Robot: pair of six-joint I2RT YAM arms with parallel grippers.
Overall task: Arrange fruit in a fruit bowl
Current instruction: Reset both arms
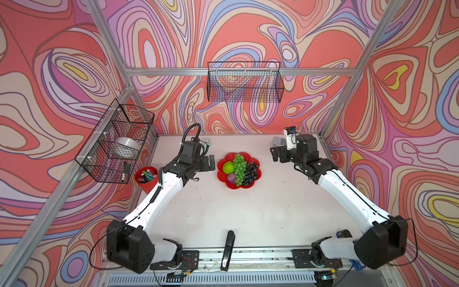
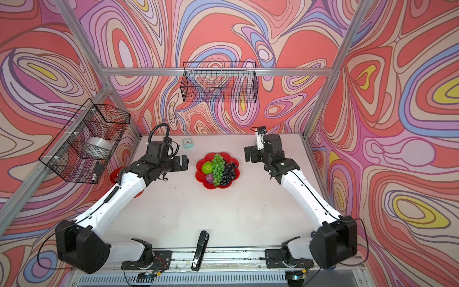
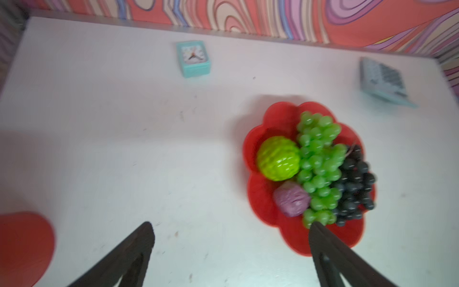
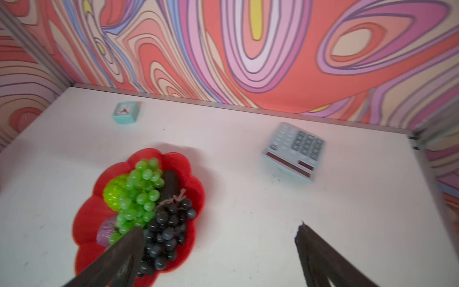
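All five toy fruits look to be sitting in the glossy red flower-shaped fruit bowl (image 1: 229, 157), which is in the middle of the white worktop (image 1: 248, 218).

- **Layout:** The green grape bunch (image 1: 239, 169) runs down the centre. The bright green bumpy ball (image 1: 228, 167) and the small purple round fruit (image 1: 231, 178) are on one side of it, and the dark purple-black grape bunch (image 1: 250, 172) is on the other.
- **Avocado:** The blackish avocado-shaped oval (image 4: 170, 182) only shows in the right wrist view, tucked in against both grape bunches.
- **Hands:** The left hand (image 3: 231, 225) and the right hand (image 4: 220, 226) are both spread wide with nothing in them. They sit either side of the bowl without touching it, the left one nearer.

My take is the job is basically done, apart from maybe some tidying.

If anything does need a nudge, here's my guess at how it'll handle:

- **Weight:** It's all probably hollow plastic, so very light.
- **Grape bunches:** They look floppy and lumpy. I'd pinch across the thick middle of the cluster, since the thin stem end could slip out.
- **Bumpy ball:** It's shiny and round, so it'll want to squirt out or roll. Close across its widest part.
- **Bowl:** It's shallow and slick. A bump could send fruit over a petal or slide the whole dish, so come straight down from above.

The black stapler (image 1: 228, 249) at the front edge is well clear of everything.
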